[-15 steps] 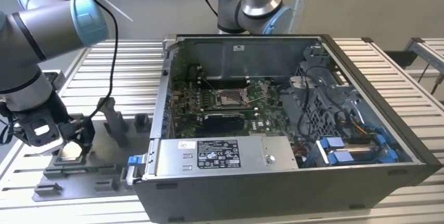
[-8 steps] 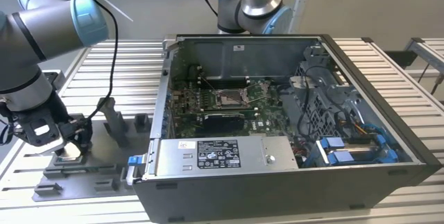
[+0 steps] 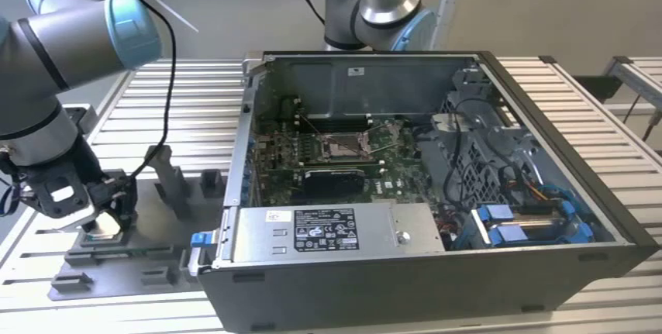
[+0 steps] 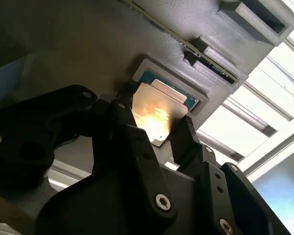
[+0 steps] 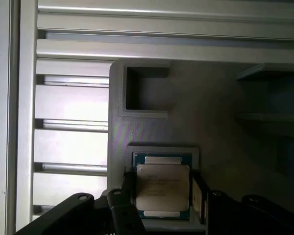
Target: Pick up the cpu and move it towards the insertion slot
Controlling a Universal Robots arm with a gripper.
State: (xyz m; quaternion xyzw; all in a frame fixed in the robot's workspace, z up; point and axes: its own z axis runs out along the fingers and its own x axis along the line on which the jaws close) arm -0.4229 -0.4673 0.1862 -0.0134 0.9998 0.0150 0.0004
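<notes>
The cpu (image 5: pixel 162 192), a flat square chip with a silvery top, lies in a shallow square nest of the grey fixture (image 5: pixel 152 78). My gripper (image 5: pixel 162 182) is down over it, with one black finger (image 4: pixel 121 122) against each of two opposite edges of the cpu (image 4: pixel 154 105). The jaws are shut on the chip, which still sits level in its nest. In the exterior view my gripper (image 3: pixel 104 222) is low over the fixture (image 3: pixel 155 229) at the far left. The insertion slot (image 3: pixel 342 144) is a silver-framed socket on the green board inside the open computer case, well to the exterior view's right of the gripper.
The open computer case (image 3: pixel 414 272) stands in the middle of a slatted aluminium table (image 3: pixel 186 94), with a power supply box (image 3: pixel 331 233) along its front and blue-tabbed drive bays (image 3: pixel 528 225) at the right. Upright posts of the fixture (image 3: pixel 170 175) rise beside the gripper.
</notes>
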